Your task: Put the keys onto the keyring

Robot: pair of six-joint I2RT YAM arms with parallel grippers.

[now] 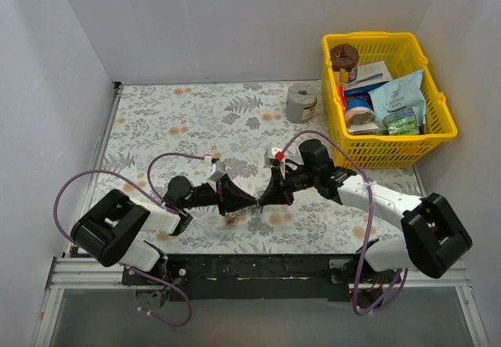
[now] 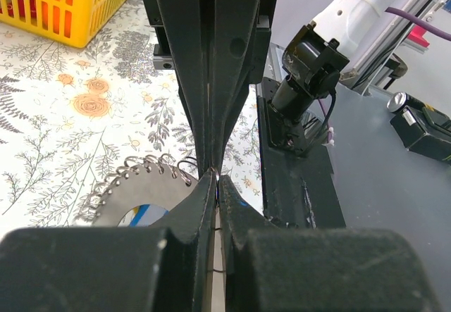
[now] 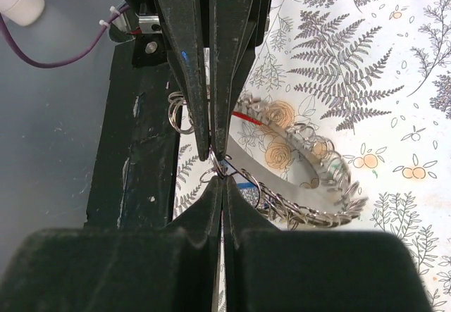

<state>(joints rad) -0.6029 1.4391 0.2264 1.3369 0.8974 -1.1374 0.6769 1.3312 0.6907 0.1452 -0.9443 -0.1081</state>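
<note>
My left gripper (image 1: 247, 204) and right gripper (image 1: 263, 200) meet tip to tip low over the table's front middle. Both are shut, pinching a small wire loop (image 3: 220, 170) between them. The loop sits at the edge of the keyring (image 3: 310, 185), a flat grey ring fringed with several small wire loops, held above the floral cloth. The keyring also shows in the left wrist view (image 2: 151, 189), left of my left gripper (image 2: 215, 178). A blue key bit (image 3: 244, 184) and a red streak (image 3: 246, 117) show by the ring. Blue and white (image 2: 141, 217) show through its hole.
A yellow basket (image 1: 389, 40) of packets stands at the back right, with a grey roll (image 1: 301, 103) just left of it. The black base rail (image 1: 258, 267) runs along the table's front edge, close under both grippers. White walls enclose the table.
</note>
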